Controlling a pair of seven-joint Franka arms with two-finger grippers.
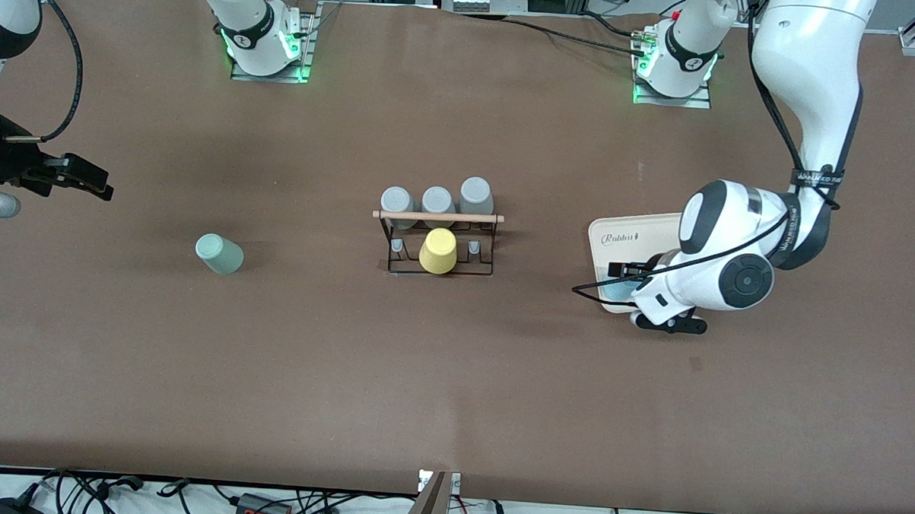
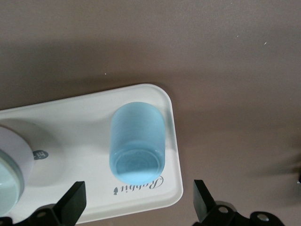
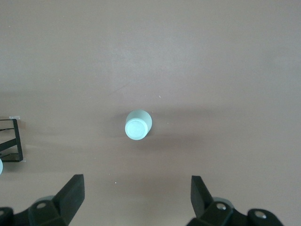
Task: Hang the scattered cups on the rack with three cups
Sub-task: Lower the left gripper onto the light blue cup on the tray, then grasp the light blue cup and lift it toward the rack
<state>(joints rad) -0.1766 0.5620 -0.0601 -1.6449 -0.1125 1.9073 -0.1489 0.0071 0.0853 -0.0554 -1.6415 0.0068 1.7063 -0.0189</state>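
The light blue cup (image 1: 617, 291) stands upside down on the cream tray (image 1: 632, 234), at the tray's corner nearest the front camera. My left gripper (image 1: 645, 297) hangs open just over it. In the left wrist view the cup (image 2: 137, 147) shows between and ahead of the spread fingers (image 2: 74, 201), untouched. The mint-green cup (image 1: 219, 254) lies on the table toward the right arm's end. My right gripper (image 1: 95, 180) is open in the air past that cup, at the table's end; its wrist view shows the cup (image 3: 138, 125) well below. The black wire rack (image 1: 437, 242) stands mid-table.
Three grey cups (image 1: 437, 201) sit upside down on the rack's pegs farther from the front camera, and a yellow cup (image 1: 438, 250) on a nearer peg. A corner of the rack (image 3: 12, 140) shows in the right wrist view. The cream tray (image 2: 70, 136) lies toward the left arm's end.
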